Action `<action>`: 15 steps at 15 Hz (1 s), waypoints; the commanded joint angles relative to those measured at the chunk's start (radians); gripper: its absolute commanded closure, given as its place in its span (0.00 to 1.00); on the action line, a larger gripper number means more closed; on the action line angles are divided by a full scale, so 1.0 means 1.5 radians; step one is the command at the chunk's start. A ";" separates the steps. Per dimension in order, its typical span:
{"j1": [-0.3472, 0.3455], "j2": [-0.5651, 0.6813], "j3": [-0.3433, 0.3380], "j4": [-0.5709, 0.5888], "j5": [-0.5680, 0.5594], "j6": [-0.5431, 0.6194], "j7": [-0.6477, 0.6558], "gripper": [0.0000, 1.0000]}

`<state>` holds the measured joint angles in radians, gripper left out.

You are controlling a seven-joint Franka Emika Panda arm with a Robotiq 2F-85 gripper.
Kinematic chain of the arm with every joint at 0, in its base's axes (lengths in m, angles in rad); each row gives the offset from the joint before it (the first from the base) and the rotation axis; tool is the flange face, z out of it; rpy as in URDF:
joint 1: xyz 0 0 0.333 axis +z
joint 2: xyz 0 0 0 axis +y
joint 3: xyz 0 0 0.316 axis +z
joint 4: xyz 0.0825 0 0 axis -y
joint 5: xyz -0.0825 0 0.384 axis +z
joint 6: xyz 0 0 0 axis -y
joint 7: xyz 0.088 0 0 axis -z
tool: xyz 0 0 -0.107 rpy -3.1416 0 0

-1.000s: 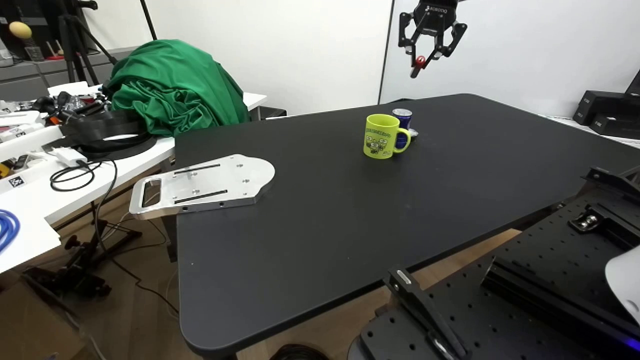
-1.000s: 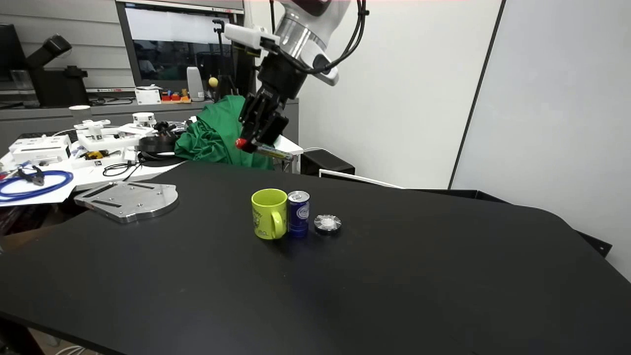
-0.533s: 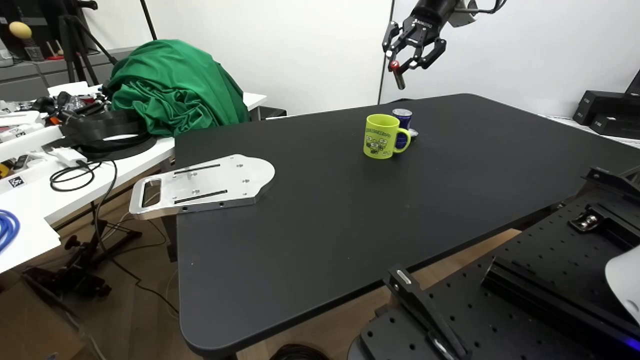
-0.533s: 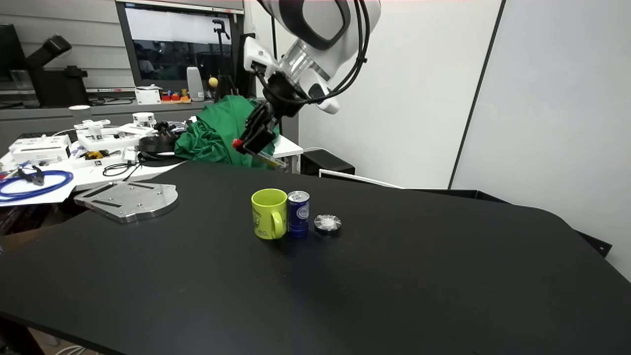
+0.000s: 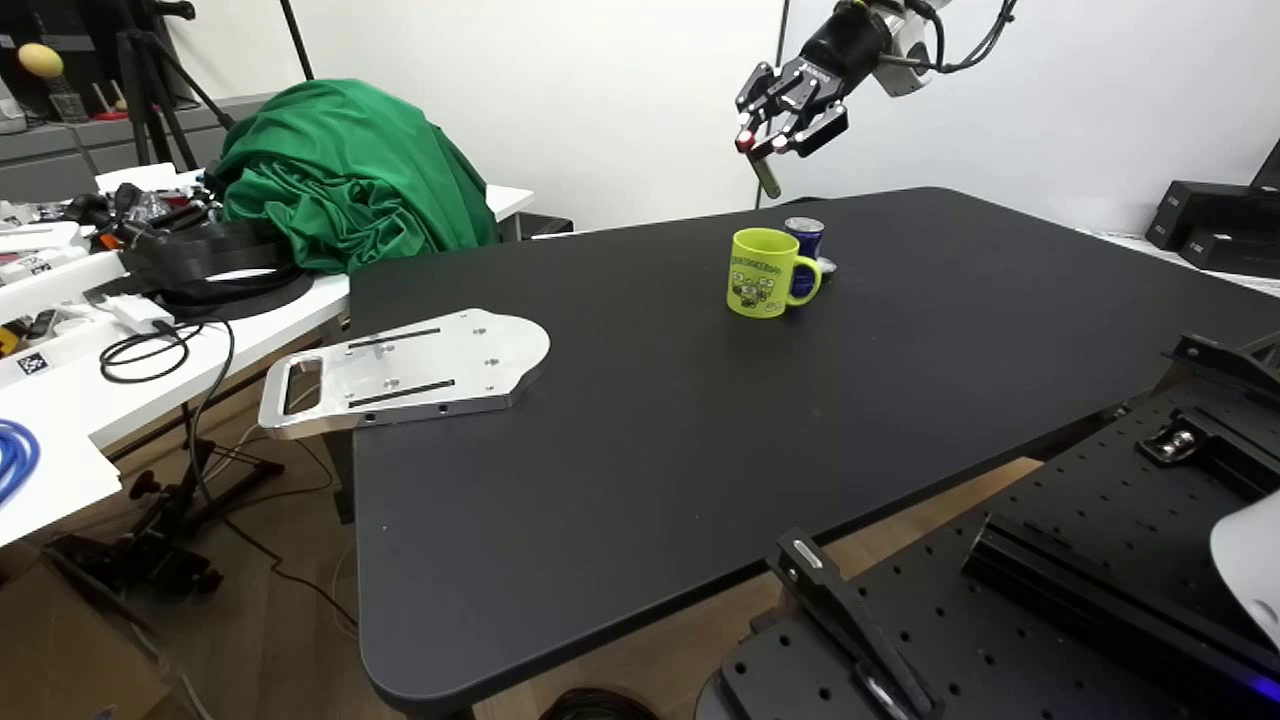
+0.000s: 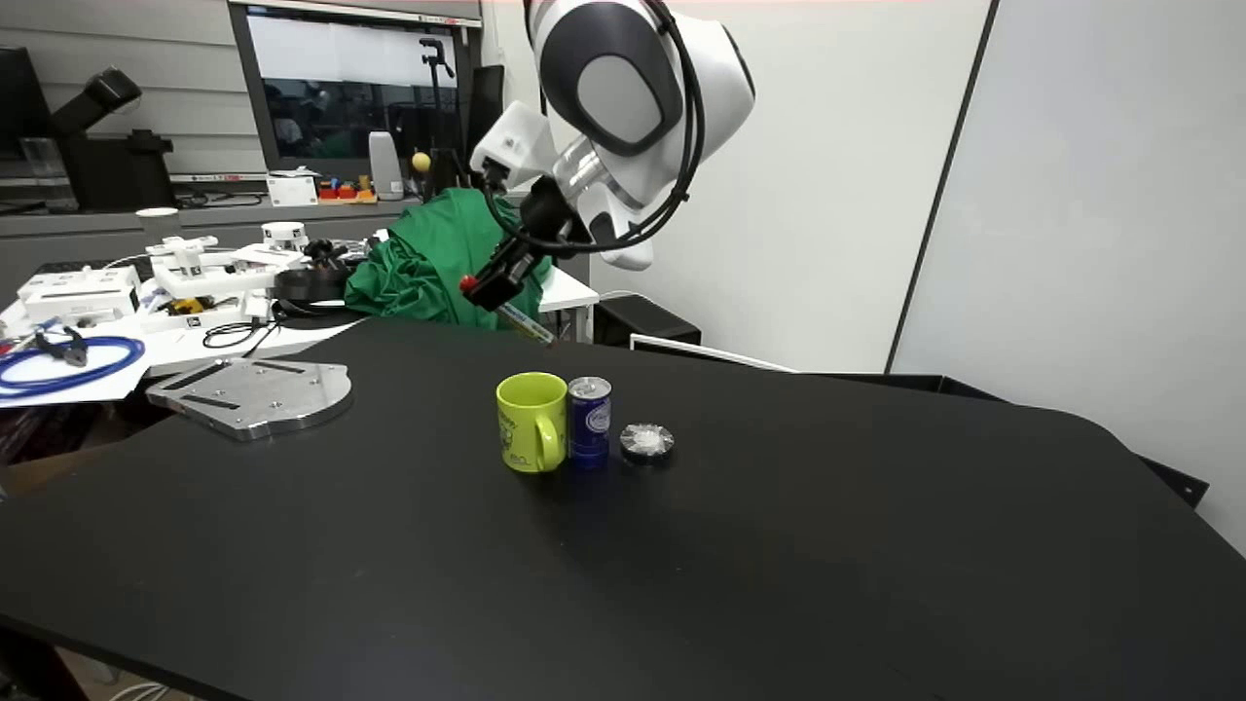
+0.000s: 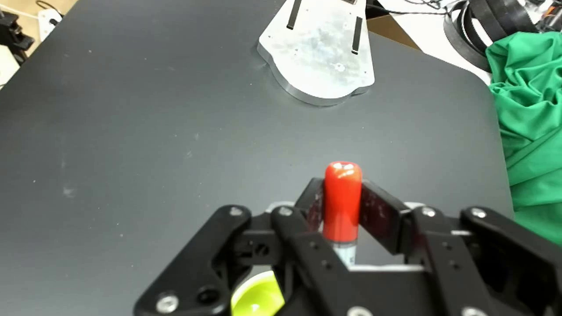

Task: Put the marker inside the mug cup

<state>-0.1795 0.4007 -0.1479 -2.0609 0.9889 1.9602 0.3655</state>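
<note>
The marker is held in the air by my gripper (image 7: 341, 198). Its red cap (image 7: 342, 206) is pinched between the two fingertips in the wrist view. The marker's pale body (image 6: 526, 323) slants down to the right in both exterior views (image 5: 766, 178). The yellow-green mug (image 5: 758, 280) stands upright on the table, its handle to the right. In both exterior views (image 6: 526, 438) the gripper and marker appear above the mug, not touching it. In the wrist view, part of the mug's inside (image 7: 257, 298) shows low down; the gripper linkage hides the rest.
A blue can (image 6: 590, 428) stands close beside the mug. A small round dark object with a silvery top (image 6: 646, 441) lies by the can. A silver metal plate (image 5: 430, 360) lies at the table's edge. Green cloth (image 5: 350, 180) is heaped on a side table.
My gripper, still holding the marker, has moved left and slightly down in an exterior view. The marker's free end has swung down, so it slants more steeply. The mug has not moved.
</note>
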 commanded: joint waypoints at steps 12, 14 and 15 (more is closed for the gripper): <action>0.009 0.081 -0.004 -0.034 0.078 0.044 0.003 0.44; 0.017 0.076 -0.005 -0.034 0.069 0.048 0.007 0.30; 0.019 0.073 -0.005 -0.033 0.067 0.046 0.008 0.23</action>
<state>-0.1682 0.5288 -0.1513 -2.1115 1.0906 2.0284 0.3599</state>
